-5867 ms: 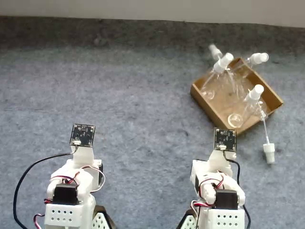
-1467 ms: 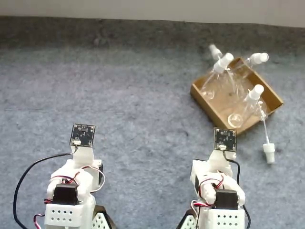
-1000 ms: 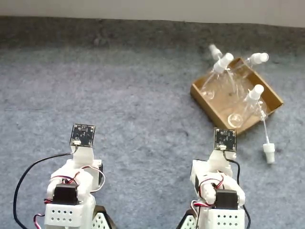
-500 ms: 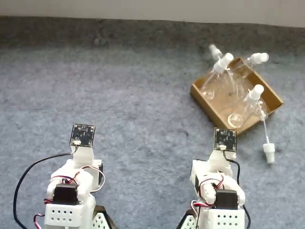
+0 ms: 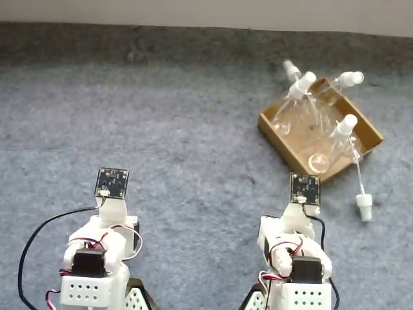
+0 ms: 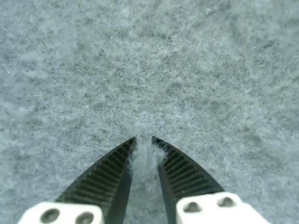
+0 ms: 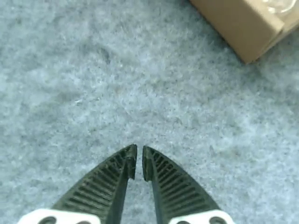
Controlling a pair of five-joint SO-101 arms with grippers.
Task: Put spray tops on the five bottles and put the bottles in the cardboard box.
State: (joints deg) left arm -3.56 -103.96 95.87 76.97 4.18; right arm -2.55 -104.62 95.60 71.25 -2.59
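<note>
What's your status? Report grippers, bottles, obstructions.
Left gripper, right gripper shut, empty. Bottles in cardboard box. One spray top loose on carpet beside it. No obstruction seen.

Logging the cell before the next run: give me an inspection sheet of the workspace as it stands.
Surface: grey carpet, flat.
Job's things: cardboard box at far right, holding clear bottles, four white tops seen on them; one loose spray top on the carpet beside the box.
Clutter: nothing seen.
Grippers: left gripper and right gripper low over carpet, jaws all but closed, empty.
Cables: black cable loops by the left arm's base.
Surroundings: pale strip beyond the carpet's far edge.
</note>
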